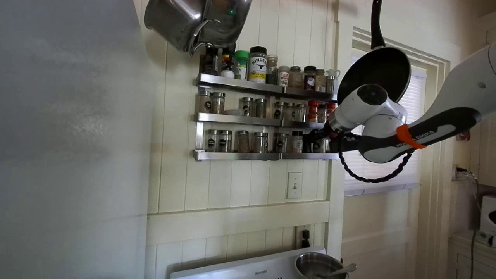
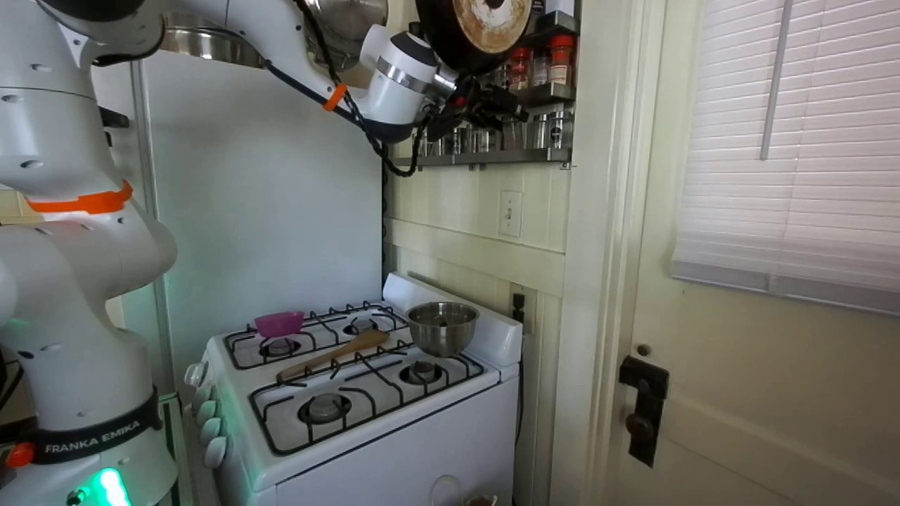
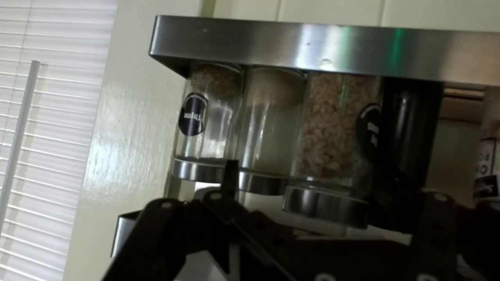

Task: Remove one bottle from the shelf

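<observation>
With fingers (image 3: 230, 180) spread apart low in the wrist view, centre on the flake-filled jar (image 3: 332, 128) alone, close gently, lift past the shelf rail (image 3: 269, 43), withdraw.

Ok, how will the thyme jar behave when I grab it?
The thyme jar looks like clear glass: probably slippery and breakable. It seems mostly empty, so likely light for its size. Its round body may roll if tipped.
</observation>
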Controlling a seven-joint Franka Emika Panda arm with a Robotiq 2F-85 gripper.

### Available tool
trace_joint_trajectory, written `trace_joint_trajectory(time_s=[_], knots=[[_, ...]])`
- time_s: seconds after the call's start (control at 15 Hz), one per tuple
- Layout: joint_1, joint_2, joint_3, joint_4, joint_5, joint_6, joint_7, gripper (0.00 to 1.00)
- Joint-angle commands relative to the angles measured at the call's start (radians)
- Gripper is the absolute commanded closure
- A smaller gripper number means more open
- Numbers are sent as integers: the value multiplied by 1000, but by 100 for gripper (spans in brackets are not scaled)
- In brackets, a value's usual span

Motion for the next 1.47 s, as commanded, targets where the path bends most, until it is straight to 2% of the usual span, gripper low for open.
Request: trace_joint_trajectory(time_s=[0.0,0.27,0.33,0.67,1.0,1.4], knots=[[5,31,7,27,2,0,-8,41],[7,20,18,17,-17,-5,13,73],[7,18,21,14,-19,-4,17,76],[-9,-27,34,-18,-91,-1,93,76],[-27,-87,46,-40,-294,-26,313,76],[-21,-145,48,-86,-453,-40,484,76]])
